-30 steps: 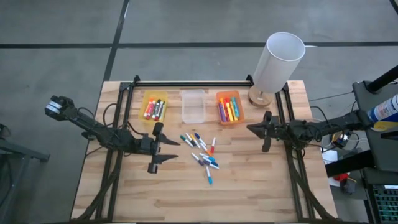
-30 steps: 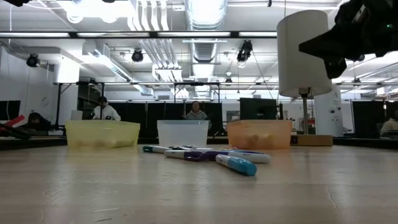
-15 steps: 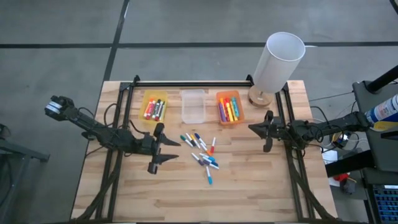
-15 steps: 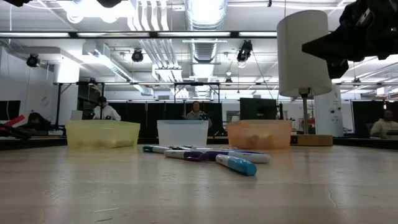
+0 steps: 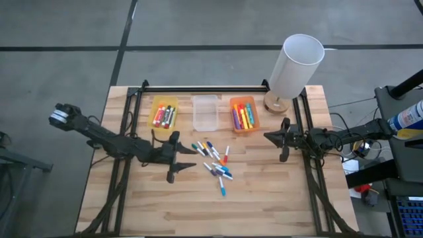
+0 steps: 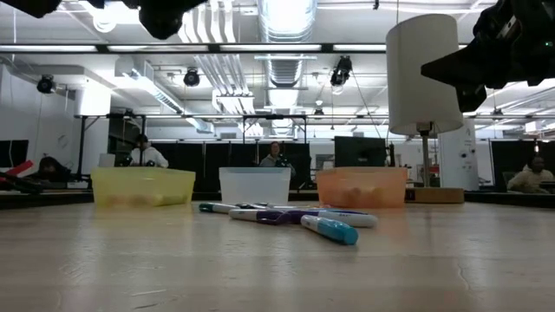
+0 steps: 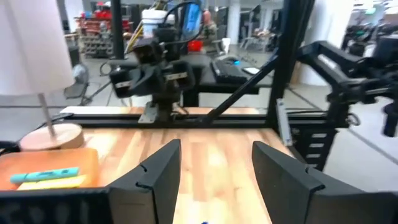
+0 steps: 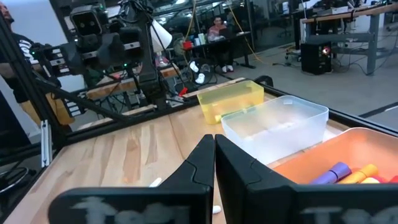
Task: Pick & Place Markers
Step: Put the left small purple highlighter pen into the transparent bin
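Wooden table (image 5: 264,198) holds scattered multicoloured markers (image 5: 215,160); left tool (image 5: 177,158) released, right tool (image 5: 283,139) clenched empty.

bins (image 5: 163,114) — yellow, clear, orange | lamp shade (image 5: 295,65) — white | table (image 5: 264,198) — pale wood

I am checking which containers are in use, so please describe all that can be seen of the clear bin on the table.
The clear bin is a small rectangular box of see-through plastic, open at the top, with rounded corners. It stands upright on the wooden table near the far edge, between the yellow bin and the orange bin, apart from both. Nothing shows inside it, and no gripper touches it. The loose markers lie in front of it.
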`<act>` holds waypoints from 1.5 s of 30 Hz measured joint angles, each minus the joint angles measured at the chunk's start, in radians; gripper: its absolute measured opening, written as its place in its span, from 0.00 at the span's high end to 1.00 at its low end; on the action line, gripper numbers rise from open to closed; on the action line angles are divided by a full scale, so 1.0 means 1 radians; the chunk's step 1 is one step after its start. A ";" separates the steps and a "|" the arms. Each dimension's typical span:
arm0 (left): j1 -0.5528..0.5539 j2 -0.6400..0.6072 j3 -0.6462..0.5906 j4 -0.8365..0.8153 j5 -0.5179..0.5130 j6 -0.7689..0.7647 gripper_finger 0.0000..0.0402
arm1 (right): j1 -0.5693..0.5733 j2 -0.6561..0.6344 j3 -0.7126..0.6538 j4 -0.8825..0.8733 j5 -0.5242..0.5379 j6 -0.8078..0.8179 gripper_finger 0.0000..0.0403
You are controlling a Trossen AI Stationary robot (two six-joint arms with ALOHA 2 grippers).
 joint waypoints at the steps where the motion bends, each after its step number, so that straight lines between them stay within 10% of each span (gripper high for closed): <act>1: 0.011 0.008 0.002 -0.003 0.000 0.001 0.52 | 0.000 0.000 0.000 0.000 0.000 0.000 0.98; 45: 0.167 0.760 0.597 -0.886 0.190 0.210 0.52 | 0.000 0.001 0.000 0.000 0.000 0.000 0.98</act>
